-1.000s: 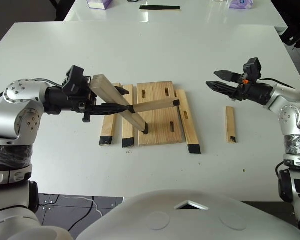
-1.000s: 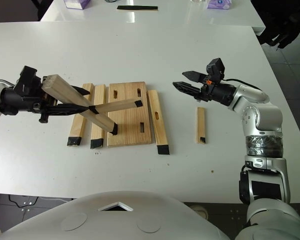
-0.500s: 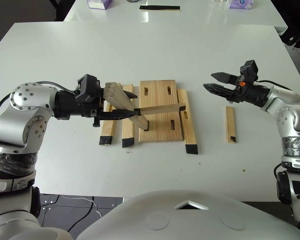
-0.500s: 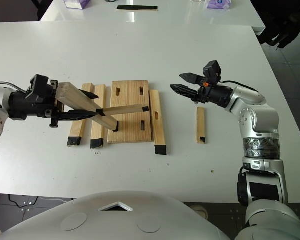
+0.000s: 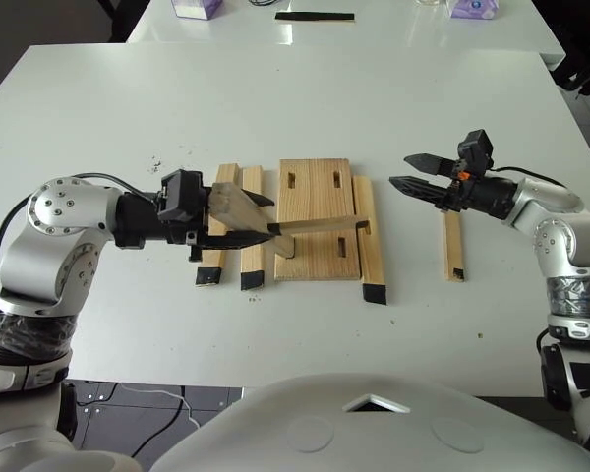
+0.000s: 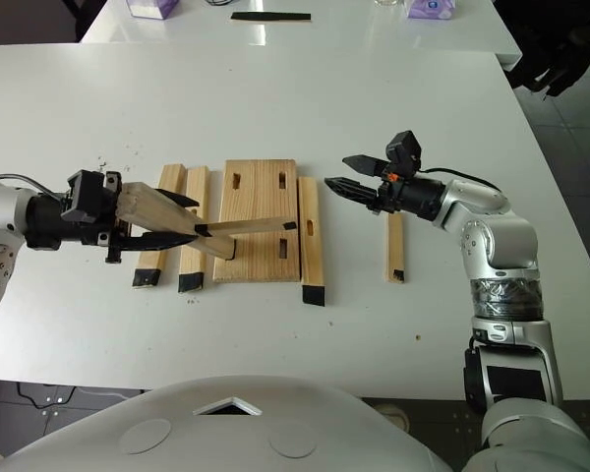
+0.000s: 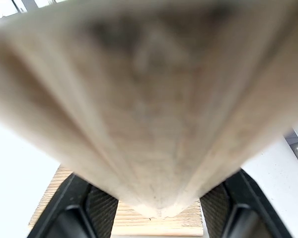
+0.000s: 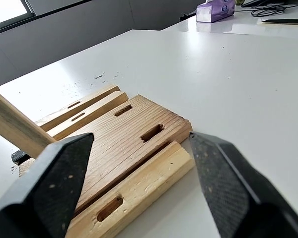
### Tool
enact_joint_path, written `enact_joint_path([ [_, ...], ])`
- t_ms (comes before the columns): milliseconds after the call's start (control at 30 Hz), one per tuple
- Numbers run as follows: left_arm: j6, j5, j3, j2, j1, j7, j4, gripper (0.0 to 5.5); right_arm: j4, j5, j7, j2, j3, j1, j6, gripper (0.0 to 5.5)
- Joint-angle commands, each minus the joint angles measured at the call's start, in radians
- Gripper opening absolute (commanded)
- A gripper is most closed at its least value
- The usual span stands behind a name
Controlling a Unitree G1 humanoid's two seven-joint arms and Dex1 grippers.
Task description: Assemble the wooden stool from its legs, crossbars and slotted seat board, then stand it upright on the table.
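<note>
My left gripper [image 5: 256, 217] is shut on a wooden leg [image 5: 234, 206], held tilted low over the table, black fingers [image 7: 102, 208] on either side of it. A thin crossbar [image 5: 317, 224] sticks out of that leg and reaches across the slotted seat board [image 5: 315, 182], which lies flat. The leg's black-tipped foot is at the board's left edge. Two more legs [image 5: 252, 246] lie left of the board and one slotted leg [image 5: 369, 246] right of it. My right gripper [image 5: 400, 169] hangs open just right of the board, over the bare table right of that slotted leg [image 8: 144, 183].
A loose short crossbar [image 5: 453, 244] lies on the white table [image 5: 305, 98] under my right forearm. A second table behind holds tissue packs [image 5: 195, 8] and a dark strip [image 5: 315, 16]. Wood crumbs dot the table by the left legs.
My left gripper has lowered the leg with its crossbar and carried it right, so it now stands more upright over the board. My right gripper has shifted left toward the board and sunk lower.
</note>
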Motion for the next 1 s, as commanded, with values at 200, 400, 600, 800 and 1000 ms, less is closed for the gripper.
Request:
enact_joint_path([
  [200, 0.007, 0.077, -0.063, 0.012, -0.018, 0.022, 0.037, 2.04, -0.041, 0.010, -0.040, 0.031, -0.007, 0.034, 0.020, 3.52],
  [400, 0.019, 0.068, -0.042, 0.018, -0.037, 0.036, 0.040, 2.41, -0.057, 0.021, -0.074, 0.040, -0.026, 0.069, 0.020, 3.52],
  [600, 0.044, 0.092, -0.001, 0.040, 0.000, 0.046, 0.015, 2.41, -0.079, 0.030, -0.096, 0.045, -0.049, 0.115, 0.026, 3.52],
  [800, 0.071, 0.088, 0.078, 0.047, 0.146, 0.107, -0.056, 2.41, -0.100, 0.042, -0.117, 0.033, -0.098, 0.155, 0.037, 3.52],
  [1000, 0.142, 0.065, 0.235, -0.032, 0.352, 0.299, -0.178, 2.41, -0.084, 0.047, -0.116, -0.016, -0.142, 0.142, 0.058, 3.52],
])
